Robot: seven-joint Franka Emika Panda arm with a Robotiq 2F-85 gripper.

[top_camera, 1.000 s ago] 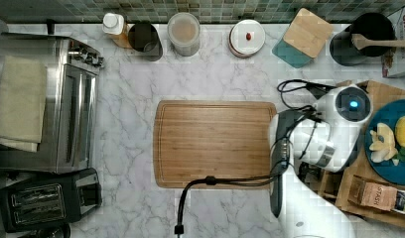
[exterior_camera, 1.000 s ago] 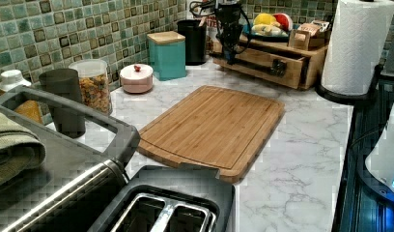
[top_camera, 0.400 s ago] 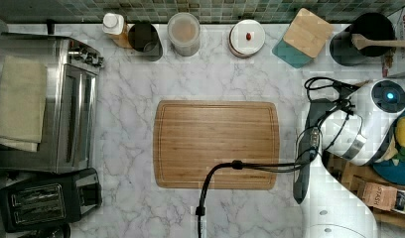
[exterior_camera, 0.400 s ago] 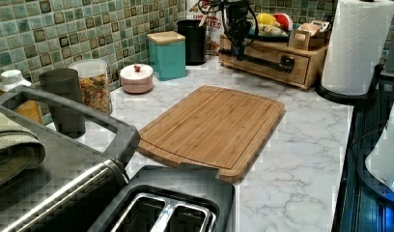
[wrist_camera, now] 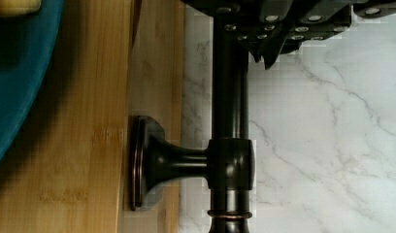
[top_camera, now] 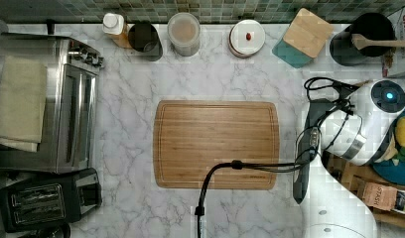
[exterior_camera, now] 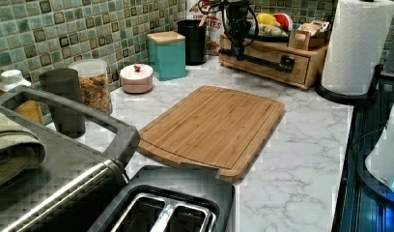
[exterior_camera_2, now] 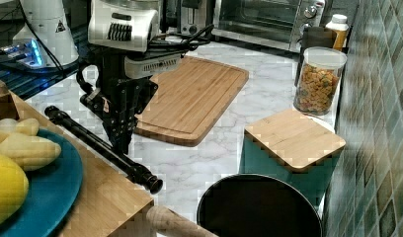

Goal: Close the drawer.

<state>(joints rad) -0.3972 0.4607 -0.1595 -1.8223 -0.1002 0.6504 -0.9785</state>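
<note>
Spanning the scene, a marble counter [top_camera: 131,124] is seen with a bamboo cutting board [top_camera: 215,144] laid flat near its middle. A toaster oven [top_camera: 41,114] and a black toaster [top_camera: 46,201] are placed at the top view's left. The drawer [exterior_camera: 277,60] is located at the far end of the counter in the left view, set in a light-wood cabinet beneath a blue plate [exterior_camera_2: 51,187] of fruit; its front is seen nearly flush with the cabinet face. The long black bar handle [exterior_camera_2: 98,145] is carried on the drawer front. The gripper [exterior_camera_2: 121,143] is positioned at this handle, touching it. Its fingers are nearly closed, not spread.
</note>
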